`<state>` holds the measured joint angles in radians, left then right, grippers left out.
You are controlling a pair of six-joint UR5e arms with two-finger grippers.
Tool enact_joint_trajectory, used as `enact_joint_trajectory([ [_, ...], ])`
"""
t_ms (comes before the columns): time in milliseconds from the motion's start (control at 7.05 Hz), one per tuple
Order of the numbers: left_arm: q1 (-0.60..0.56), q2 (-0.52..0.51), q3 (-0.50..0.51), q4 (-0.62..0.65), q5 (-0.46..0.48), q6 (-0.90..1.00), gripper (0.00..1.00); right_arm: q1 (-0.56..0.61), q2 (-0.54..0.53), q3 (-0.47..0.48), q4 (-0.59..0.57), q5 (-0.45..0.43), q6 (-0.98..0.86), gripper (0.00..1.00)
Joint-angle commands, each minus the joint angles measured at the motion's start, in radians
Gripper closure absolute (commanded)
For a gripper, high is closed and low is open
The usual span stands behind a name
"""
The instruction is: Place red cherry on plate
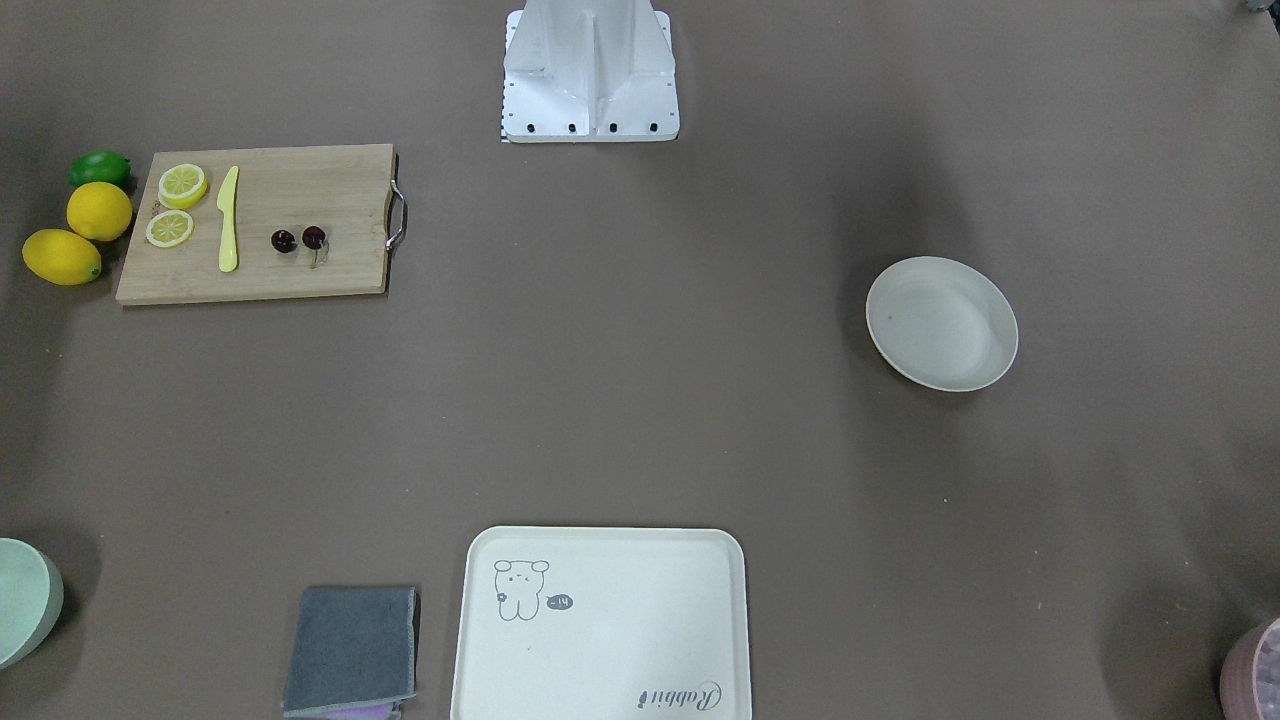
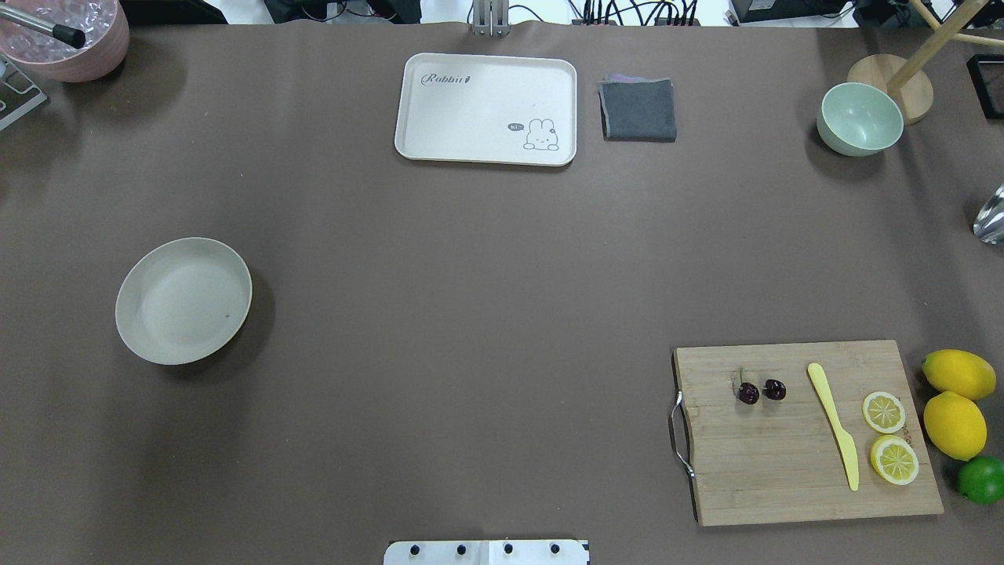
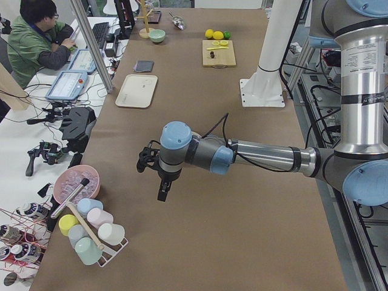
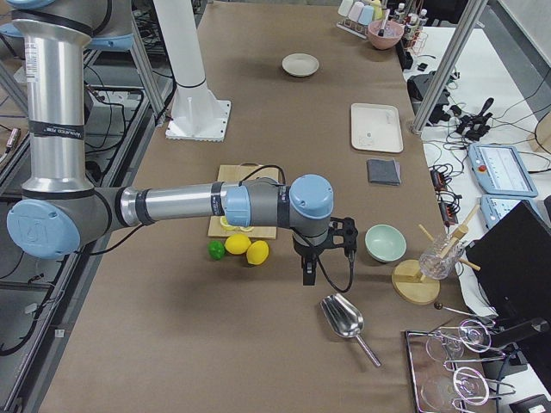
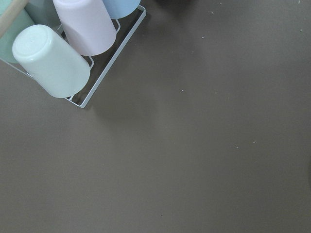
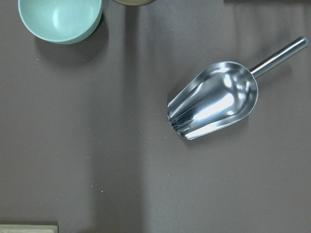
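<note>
Sitting on the board [image 2: 784,471], over on the robot's right, is the cherry [image 2: 761,390]: two dark fruits side by side with their stems, between the handle [image 2: 679,435] and the knife [image 2: 834,424], touching neither. Past the knife lie two lemon slices [image 2: 889,435]; off the board's edge are two lemons [image 2: 955,400] and a lime [image 2: 982,479]. The plate [image 2: 183,300] waits well apart, on the left half of the table [image 2: 471,314]. Neither arm is near either one! The left gripper [image 3: 162,189] hangs pointing down over bare table, near a rack of cups [image 3: 91,233]. The right gripper [image 4: 307,268] hangs between the lemons and the green bowl [image 4: 385,243], a steel scoop [image 4: 343,317] just beyond it. Whether either claw is open or closed, these side views cannot tell.
</note>
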<state>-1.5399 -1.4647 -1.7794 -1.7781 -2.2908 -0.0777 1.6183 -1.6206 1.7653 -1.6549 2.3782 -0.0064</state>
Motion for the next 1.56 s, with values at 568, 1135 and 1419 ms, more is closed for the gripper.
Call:
enact_joint_trajectory([
  [568,0.001,-0.009,0.066,-0.023,0.007,0.006,0.02,-0.001,0.005,0.014,0.000,0.015,0.037,0.00],
  [1135,0.000,-0.014,0.061,-0.021,0.005,0.001,0.02,-0.001,0.005,0.019,-0.003,0.016,0.029,0.00],
  [1419,0.000,-0.009,0.058,-0.027,0.001,0.006,0.02,-0.001,0.004,0.017,-0.005,0.015,0.029,0.00],
])
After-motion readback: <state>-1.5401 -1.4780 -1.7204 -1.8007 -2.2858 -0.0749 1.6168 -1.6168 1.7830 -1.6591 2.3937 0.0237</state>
